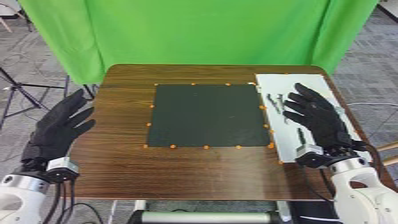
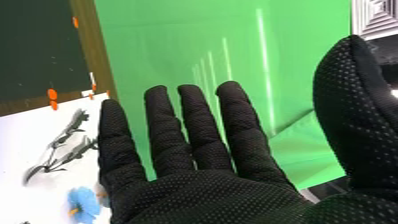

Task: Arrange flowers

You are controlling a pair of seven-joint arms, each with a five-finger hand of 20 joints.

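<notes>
Near our open, empty right hand [image 1: 325, 126], we're seeing a blue flower [image 2: 86, 201] and bendy, dark stems [image 2: 85, 148]; our left hand [image 1: 53, 132] is hanging open, empty.

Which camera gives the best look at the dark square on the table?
The head view: it shows the dark square whole, ringed by orange dots on the table. The right wrist view catches one corner, near the white sheet.
</notes>
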